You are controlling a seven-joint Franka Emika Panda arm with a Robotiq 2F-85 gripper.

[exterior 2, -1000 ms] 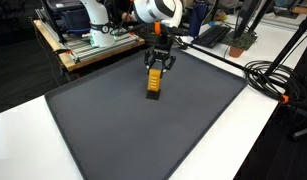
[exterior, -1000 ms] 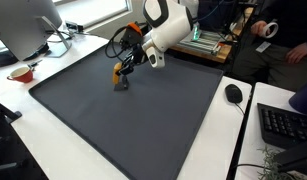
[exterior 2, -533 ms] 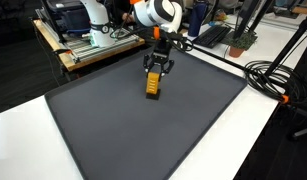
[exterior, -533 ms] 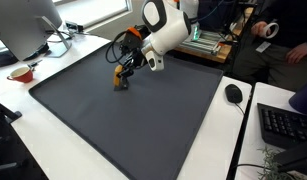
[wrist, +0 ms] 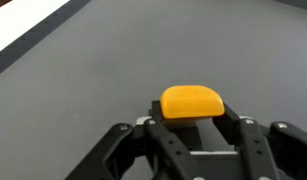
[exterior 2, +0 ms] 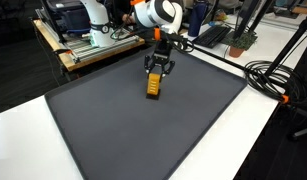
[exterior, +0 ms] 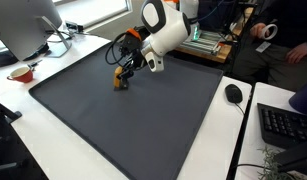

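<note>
A small yellow-orange block with a dark lower part (exterior 2: 153, 86) stands on the dark grey mat (exterior 2: 143, 125), toward its far side. It also shows in an exterior view (exterior: 119, 79) and in the wrist view (wrist: 191, 102). My gripper (exterior 2: 157, 70) comes down on it from above. In the wrist view the two black fingers (wrist: 191, 128) press against both sides of the block, and its rounded yellow top sticks out between them. The gripper also shows in an exterior view (exterior: 124, 70).
A monitor (exterior: 28, 25) and a red cup (exterior: 21, 72) stand beside the mat. A mouse (exterior: 233, 93), a keyboard (exterior: 288, 125) and a seated person (exterior: 283, 40) are on another side. Black cables (exterior 2: 268, 75) and a bench with equipment (exterior 2: 88, 35) border the mat.
The arm has shifted slightly over the last second. The block stays between the fingers at nearly the same spot on the mat.
</note>
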